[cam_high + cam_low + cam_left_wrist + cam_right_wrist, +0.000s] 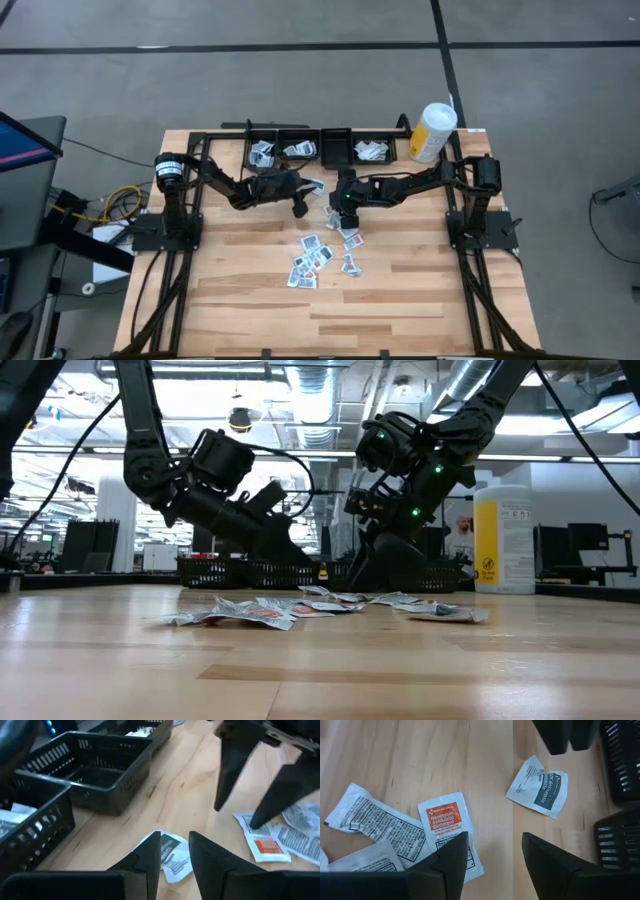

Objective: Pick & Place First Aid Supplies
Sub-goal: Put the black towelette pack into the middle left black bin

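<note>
A loose scatter of first aid packets (318,258) is lying on the wooden bench (400,300) in the lower centre of the high view, nearest the front edge.

Just above that scatter, the right end effector (341,212) is hovering with its fingers spread apart and gripping nothing. In its wrist view an orange-labelled ointment packet (446,827) is lying partly under the left-hand finger, with more printed packets toward the lower left of the frame.

To its left in the high view, the left end effector (299,207) is also standing open and empty. A single white packet with dark print (170,857) is lying on the bench right at its fingertips, showing through the gap between them; the same packet (538,787) is sitting in the upper right of the right wrist view.

Farther back, black mesh bins (322,148) are holding a few more packets. A white-and-yellow canister (432,132) is standing at the upper right.
</note>
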Tool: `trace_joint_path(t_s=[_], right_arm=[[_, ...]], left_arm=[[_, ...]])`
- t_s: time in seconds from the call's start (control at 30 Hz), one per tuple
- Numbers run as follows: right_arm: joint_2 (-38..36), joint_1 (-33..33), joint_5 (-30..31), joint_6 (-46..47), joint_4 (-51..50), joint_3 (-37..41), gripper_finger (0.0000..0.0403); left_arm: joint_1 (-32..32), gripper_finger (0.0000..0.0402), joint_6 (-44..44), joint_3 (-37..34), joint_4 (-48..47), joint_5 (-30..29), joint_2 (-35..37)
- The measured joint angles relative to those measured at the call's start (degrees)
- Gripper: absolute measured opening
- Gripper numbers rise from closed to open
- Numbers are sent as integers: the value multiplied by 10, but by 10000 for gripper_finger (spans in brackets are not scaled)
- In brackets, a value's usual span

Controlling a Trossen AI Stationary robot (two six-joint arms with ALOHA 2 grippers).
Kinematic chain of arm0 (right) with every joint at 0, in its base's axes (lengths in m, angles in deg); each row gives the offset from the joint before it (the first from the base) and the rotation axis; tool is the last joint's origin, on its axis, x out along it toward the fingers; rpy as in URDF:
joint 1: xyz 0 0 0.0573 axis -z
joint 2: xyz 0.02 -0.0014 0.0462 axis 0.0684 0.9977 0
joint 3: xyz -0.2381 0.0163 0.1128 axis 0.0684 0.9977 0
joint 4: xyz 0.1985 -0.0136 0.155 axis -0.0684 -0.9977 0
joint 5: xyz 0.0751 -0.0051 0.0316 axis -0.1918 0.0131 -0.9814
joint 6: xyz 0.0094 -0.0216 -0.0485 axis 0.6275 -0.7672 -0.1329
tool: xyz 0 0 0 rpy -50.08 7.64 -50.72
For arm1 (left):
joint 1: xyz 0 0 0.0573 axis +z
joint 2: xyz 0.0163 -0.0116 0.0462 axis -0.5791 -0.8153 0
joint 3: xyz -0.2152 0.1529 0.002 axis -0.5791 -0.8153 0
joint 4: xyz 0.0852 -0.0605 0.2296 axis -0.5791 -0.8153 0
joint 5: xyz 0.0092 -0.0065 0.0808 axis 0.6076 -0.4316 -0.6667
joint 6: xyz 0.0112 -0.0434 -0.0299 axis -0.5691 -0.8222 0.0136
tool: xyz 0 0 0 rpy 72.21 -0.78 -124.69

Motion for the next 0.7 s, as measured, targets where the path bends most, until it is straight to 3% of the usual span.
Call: trace_joint_path(t_s=[0.2, 0.7], right_arm=[[0, 0, 0, 0, 0, 0, 184], [0, 0, 0, 0, 3, 0, 182]], left_arm=[[4, 102, -18, 0, -9, 28, 0], [6, 102, -18, 0, -16, 10, -3]])
